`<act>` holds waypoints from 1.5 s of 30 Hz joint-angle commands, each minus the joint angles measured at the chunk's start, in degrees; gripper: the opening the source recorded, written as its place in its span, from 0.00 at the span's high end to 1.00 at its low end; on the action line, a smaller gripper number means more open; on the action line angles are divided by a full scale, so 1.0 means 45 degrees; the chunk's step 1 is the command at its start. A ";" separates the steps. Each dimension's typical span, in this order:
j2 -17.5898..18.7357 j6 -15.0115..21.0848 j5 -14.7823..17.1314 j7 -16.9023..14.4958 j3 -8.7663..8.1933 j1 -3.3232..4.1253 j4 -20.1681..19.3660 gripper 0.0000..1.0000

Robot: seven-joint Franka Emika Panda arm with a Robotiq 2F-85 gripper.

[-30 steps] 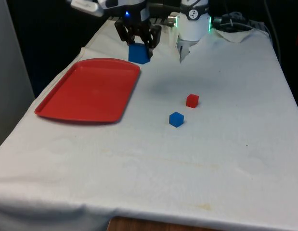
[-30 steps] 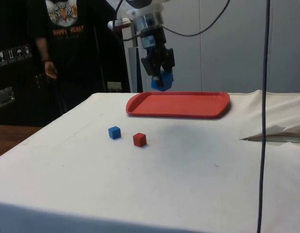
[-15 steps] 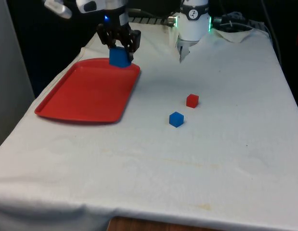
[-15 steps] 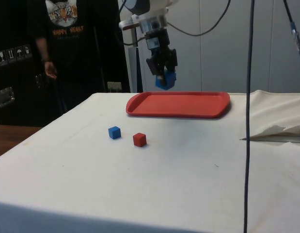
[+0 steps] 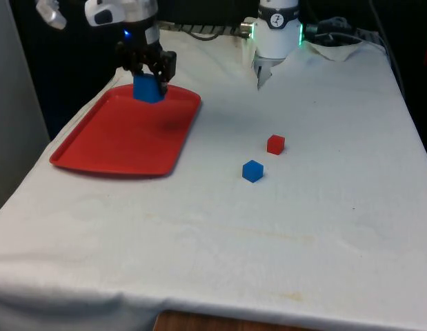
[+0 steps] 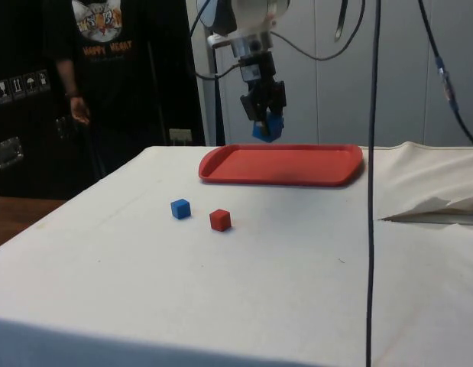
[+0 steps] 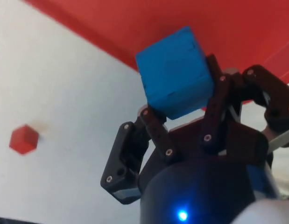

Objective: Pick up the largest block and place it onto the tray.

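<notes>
My robot arm (image 5: pixel 120 10) is white and round, with smooth, chunky parts. At its end sits my black gripper (image 5: pixel 147 69). Up close, the gripper (image 7: pixel 181 126) has black links that look like little bars, and each link has small silver screws. The part behind them is round and dark. My robot's white base (image 5: pixel 277 31) glows green at its sides. Black cables (image 6: pixel 320 53) hang in loops from my arm.
</notes>
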 commanded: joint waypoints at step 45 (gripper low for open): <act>0.4456 -0.0637 0.5169 -0.3641 -0.0407 -0.1070 0.1502 0.99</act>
